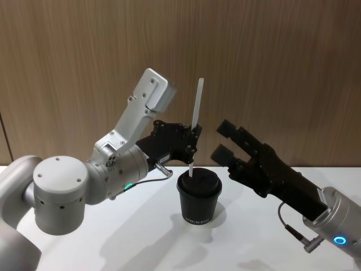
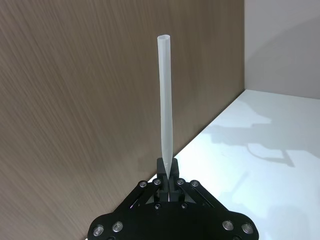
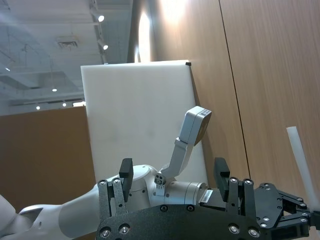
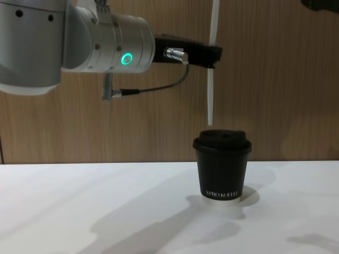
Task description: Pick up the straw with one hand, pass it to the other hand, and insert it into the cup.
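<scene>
The straw [image 1: 196, 118] looks like smooth, matt, slightly translucent white plastic. The cup [image 4: 222, 166] has a matt black paper-like wall with small white printed lettering, and its domed lid [image 4: 222, 140] looks like matt black plastic. The left gripper [image 1: 194, 141] is matt black, with small shiny metal screws at its joints; its arm [image 4: 90, 39] is smooth satin silver metal. The right gripper [image 1: 225, 141] shows the same matt black finish. The table [image 4: 79, 211] is smooth, matt white. The wall [image 1: 84, 45] behind shows brown wood grain with a dull finish.
</scene>
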Motion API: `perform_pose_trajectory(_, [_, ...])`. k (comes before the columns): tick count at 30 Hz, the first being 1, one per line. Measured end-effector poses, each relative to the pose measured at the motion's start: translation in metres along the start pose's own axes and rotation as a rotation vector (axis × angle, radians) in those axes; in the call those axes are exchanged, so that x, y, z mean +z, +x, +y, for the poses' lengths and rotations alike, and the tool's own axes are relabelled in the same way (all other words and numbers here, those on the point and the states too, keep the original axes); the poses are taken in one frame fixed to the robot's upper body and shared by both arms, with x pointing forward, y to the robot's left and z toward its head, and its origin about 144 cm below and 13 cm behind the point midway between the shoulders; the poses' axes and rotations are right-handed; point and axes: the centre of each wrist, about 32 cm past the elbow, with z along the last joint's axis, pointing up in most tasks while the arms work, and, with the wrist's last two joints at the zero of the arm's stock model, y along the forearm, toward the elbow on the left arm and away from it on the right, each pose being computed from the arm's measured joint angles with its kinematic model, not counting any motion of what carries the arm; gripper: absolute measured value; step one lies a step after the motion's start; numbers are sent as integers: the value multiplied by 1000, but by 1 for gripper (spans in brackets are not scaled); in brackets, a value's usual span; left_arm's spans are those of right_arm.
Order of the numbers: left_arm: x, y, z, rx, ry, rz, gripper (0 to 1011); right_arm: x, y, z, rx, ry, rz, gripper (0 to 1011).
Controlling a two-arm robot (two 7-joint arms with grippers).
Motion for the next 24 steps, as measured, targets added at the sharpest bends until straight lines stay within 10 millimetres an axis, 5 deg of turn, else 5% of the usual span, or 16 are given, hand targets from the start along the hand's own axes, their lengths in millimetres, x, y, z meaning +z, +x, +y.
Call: perform_pose_trajectory(24, [-9, -1, -6, 42, 8, 13, 8, 0, 0, 0, 0, 0, 0, 1001])
